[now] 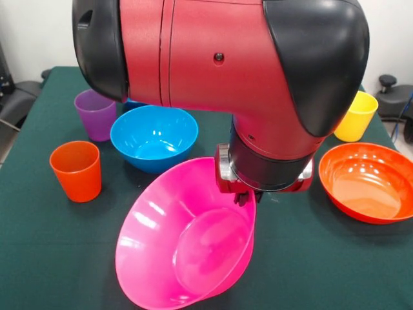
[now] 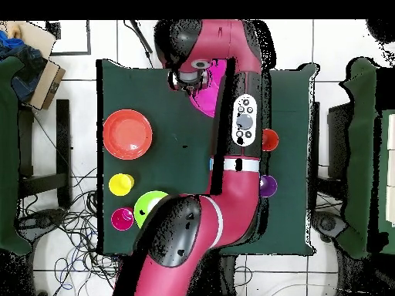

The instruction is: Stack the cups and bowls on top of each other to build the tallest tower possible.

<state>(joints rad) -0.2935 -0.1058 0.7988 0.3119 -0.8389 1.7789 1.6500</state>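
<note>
- Gripper clamped on the right rim of the large pink bowl; only short dark fingertips show under the wrist.
- Pink bowl tipped steeply, its mouth facing the front camera, low edge near the table; whether it touches cannot be told.
- Glossy plastic throughout: blue bowl upright behind it, orange bowl well apart to one side.
- Tapered, handle-free cups: orange cup, purple cup, yellow cup, all standing singly.
- Overhead view adds a green bowl and a small pink vessel near the arm's base.
- Dark green cloth covers the table; tiled floor with loose cables around it.
</note>
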